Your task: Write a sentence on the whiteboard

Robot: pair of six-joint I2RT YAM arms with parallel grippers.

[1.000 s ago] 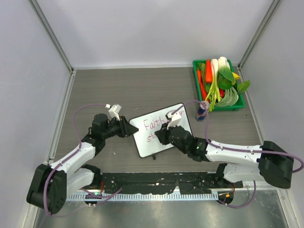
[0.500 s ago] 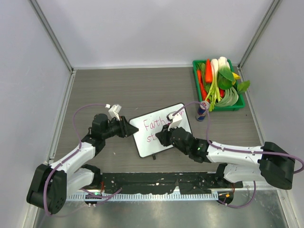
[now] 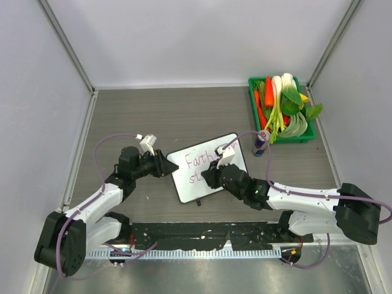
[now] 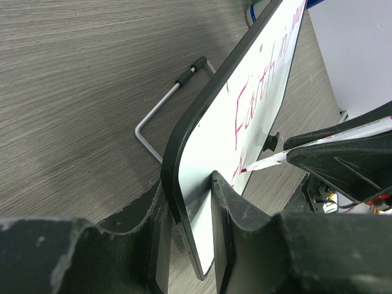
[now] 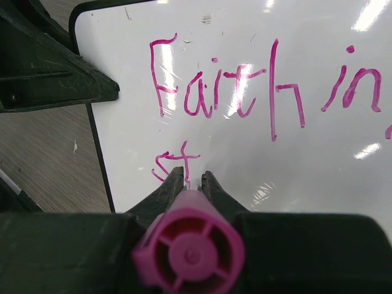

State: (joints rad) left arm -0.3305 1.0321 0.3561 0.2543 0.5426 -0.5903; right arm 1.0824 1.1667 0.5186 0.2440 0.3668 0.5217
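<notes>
left gripper [image 4: 191, 233] pinches the small white whiteboard [image 4: 269, 92], right gripper [image 5: 191, 182] grips a pink plastic marker [image 5: 190, 245] bottom centre; pressing hard might twist the board loose

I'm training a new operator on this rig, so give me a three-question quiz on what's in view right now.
1. True or false: the left gripper clamps the whiteboard by its edge.
2. The right gripper holds: A eraser, B marker, C cloth?
3. Fill in: the sentence starts with "___".
Key: 1 true; 2 B; 3 Faith.
</notes>
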